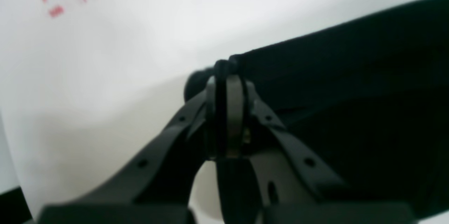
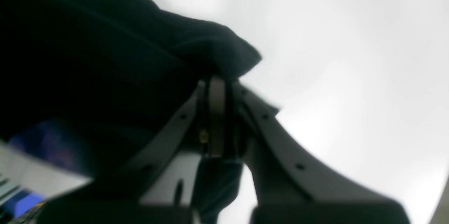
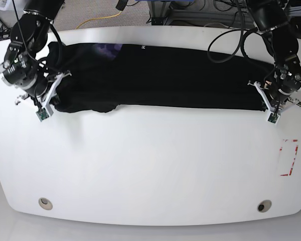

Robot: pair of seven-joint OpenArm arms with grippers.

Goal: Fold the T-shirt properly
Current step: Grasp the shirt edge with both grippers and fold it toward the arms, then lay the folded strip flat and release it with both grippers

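Note:
The black T-shirt point(image 3: 165, 75) lies stretched in a long band across the far half of the white table point(image 3: 150, 165). A bit of its blue-purple print point(image 3: 108, 48) shows near the far left edge. My left gripper point(image 3: 263, 98) is shut on the shirt's right end; in the left wrist view the jaws point(image 1: 228, 69) pinch a bunched corner of black cloth point(image 1: 350, 76). At the shirt's left end my right gripper point(image 3: 57, 90) is shut on the cloth. The right wrist view shows a thick fold point(image 2: 87, 59) caught at the fingertips point(image 2: 219, 80), and the print point(image 2: 45, 147) low down.
Red tape marks point(image 3: 289, 158) sit on the table near its right edge, and also show in the left wrist view point(image 1: 52, 10). Two round holes point(image 3: 45, 203) point(image 3: 263, 206) lie near the front edge. Cables and equipment point(image 3: 190, 12) stand behind the table.

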